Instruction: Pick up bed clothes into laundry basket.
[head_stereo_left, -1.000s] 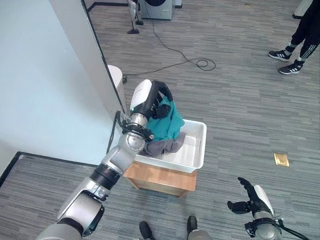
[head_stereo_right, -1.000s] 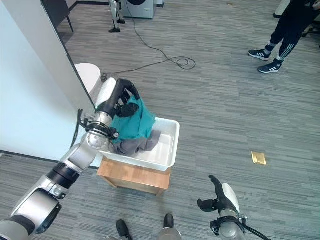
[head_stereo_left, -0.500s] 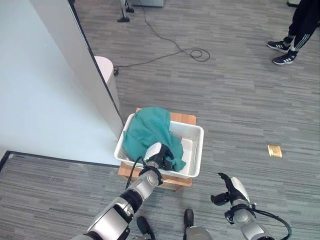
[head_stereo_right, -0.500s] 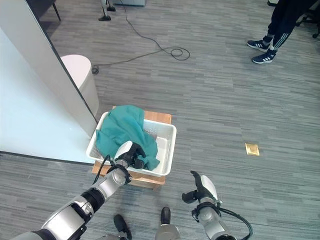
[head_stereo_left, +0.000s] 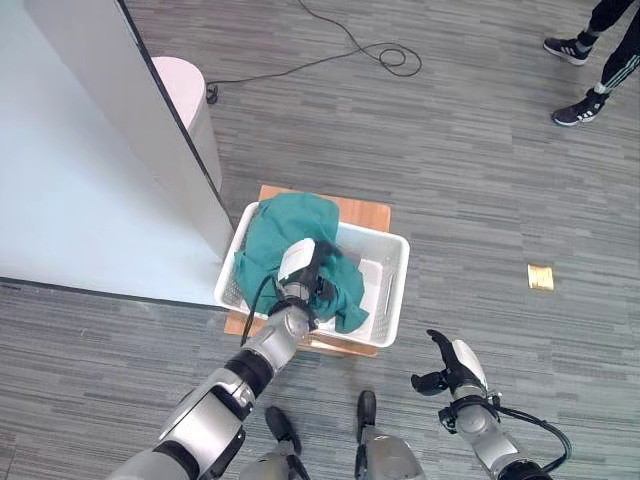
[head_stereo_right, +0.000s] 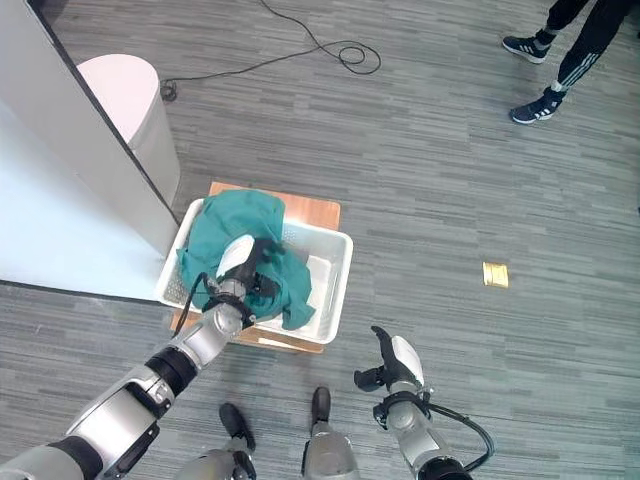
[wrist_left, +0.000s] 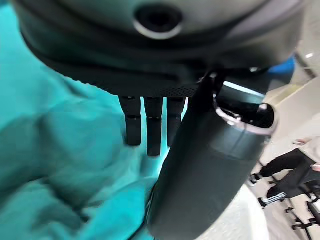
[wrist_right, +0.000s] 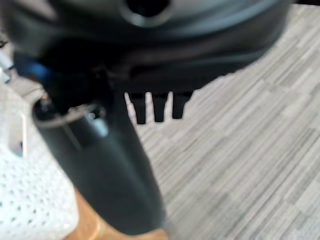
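Observation:
A teal cloth (head_stereo_left: 275, 235) lies heaped in the white laundry basket (head_stereo_left: 400, 290), with one corner draped over the near rim. My left hand (head_stereo_left: 303, 268) hovers over the near part of the cloth. In the left wrist view its fingers (wrist_left: 154, 130) are still partly curled above the teal cloth (wrist_left: 60, 165); it is only starting to open and holds nothing. My right hand (head_stereo_left: 452, 365) hangs open low beside the basket, over the floor, thumb out.
The basket sits on a low wooden stand (head_stereo_left: 365, 212) against a white wall panel (head_stereo_left: 120, 110). A pale round bin (head_stereo_left: 180, 85) stands behind it. A cable (head_stereo_left: 385, 55) loops on the floor, a yellow tag (head_stereo_left: 540, 277) lies to the right, and a person's shoes (head_stereo_left: 580, 110) show far right.
The camera has shifted. A second ago my left hand held the teal cloth raised over the basket; now the cloth lies in the basket and the hand is over it, fingers just starting to open.

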